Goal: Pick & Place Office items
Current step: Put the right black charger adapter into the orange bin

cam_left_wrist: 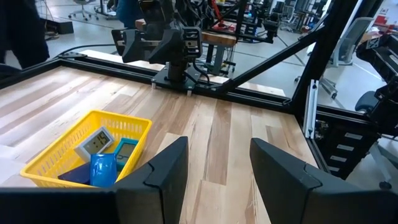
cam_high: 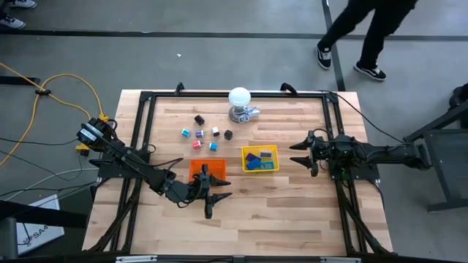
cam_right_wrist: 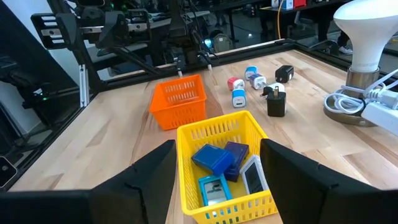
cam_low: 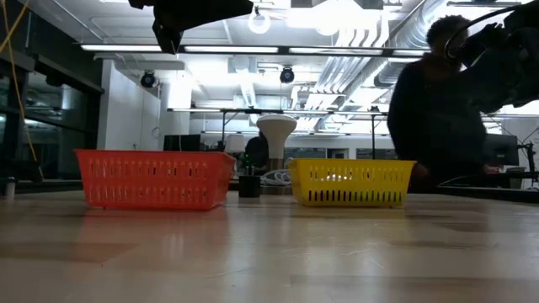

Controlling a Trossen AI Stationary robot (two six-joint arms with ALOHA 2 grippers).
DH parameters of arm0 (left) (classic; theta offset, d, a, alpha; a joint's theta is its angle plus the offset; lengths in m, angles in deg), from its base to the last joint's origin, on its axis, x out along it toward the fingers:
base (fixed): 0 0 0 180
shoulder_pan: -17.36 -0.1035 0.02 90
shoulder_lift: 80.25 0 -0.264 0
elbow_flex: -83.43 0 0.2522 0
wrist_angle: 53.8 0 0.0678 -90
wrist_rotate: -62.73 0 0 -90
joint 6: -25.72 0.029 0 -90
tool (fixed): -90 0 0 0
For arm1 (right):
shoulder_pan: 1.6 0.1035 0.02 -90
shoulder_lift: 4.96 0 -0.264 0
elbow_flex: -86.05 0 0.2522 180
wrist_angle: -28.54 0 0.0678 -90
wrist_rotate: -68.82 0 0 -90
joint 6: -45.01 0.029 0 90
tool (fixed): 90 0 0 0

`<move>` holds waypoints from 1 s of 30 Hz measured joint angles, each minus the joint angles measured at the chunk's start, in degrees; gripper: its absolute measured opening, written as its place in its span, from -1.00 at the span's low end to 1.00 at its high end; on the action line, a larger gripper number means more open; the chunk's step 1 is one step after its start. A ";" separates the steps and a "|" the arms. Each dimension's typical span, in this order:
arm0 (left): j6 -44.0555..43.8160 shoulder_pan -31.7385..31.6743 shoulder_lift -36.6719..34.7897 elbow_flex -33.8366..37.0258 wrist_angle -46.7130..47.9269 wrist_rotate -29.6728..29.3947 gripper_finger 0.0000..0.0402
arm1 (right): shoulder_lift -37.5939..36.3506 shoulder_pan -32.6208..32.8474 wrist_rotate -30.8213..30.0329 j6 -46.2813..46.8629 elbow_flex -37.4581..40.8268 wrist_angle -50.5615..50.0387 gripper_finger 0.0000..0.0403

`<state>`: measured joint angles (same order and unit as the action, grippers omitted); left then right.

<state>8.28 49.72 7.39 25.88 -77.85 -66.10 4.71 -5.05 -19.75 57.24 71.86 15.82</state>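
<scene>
Several small office items (cam_high: 205,135) lie loose on the wooden table, far of the two trays: blue, red, white and black bits (cam_right_wrist: 249,82). The yellow tray (cam_high: 260,148) holds flat blue, teal and grey blocks (cam_right_wrist: 214,160). The orange tray (cam_high: 197,169) stands to its left. My left gripper (cam_high: 228,188) hovers open just near-side of the orange tray and points toward the table's right; in its wrist view the left gripper (cam_left_wrist: 219,142) has nothing between its fingers. My right gripper (cam_high: 292,153) waits open, right of the yellow tray and pointing at it.
A white ball on a metallic base (cam_high: 240,101) with a white cable stands at the table's far middle. A black frame (cam_high: 146,102) borders the table. A person (cam_high: 358,36) walks beyond the far edge. Bare wood (cam_high: 278,212) lies near the front edge.
</scene>
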 joint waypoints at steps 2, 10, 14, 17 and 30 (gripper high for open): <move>0.01 -0.01 0.01 0.00 -0.01 -0.02 -0.18 | 0.00 0.00 0.00 0.00 0.02 0.00 0.09; 0.61 -2.81 -0.01 0.00 -1.73 0.00 -0.18 | 0.00 0.00 0.00 0.00 0.07 0.00 0.09; 0.41 -6.42 0.00 0.00 -1.64 0.20 -0.18 | 0.00 0.00 0.02 -0.02 0.07 0.02 0.09; 0.78 -9.47 -1.55 -0.26 2.95 2.24 -0.18 | 0.00 0.00 0.02 -0.02 0.09 0.02 0.09; 7.09 -31.13 -6.35 -14.07 44.26 29.32 -0.18 | 0.02 0.02 0.06 -0.02 0.11 0.26 0.09</move>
<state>15.36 18.60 1.04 11.80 -33.59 -36.78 4.73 -5.03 -19.69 57.22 71.97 16.07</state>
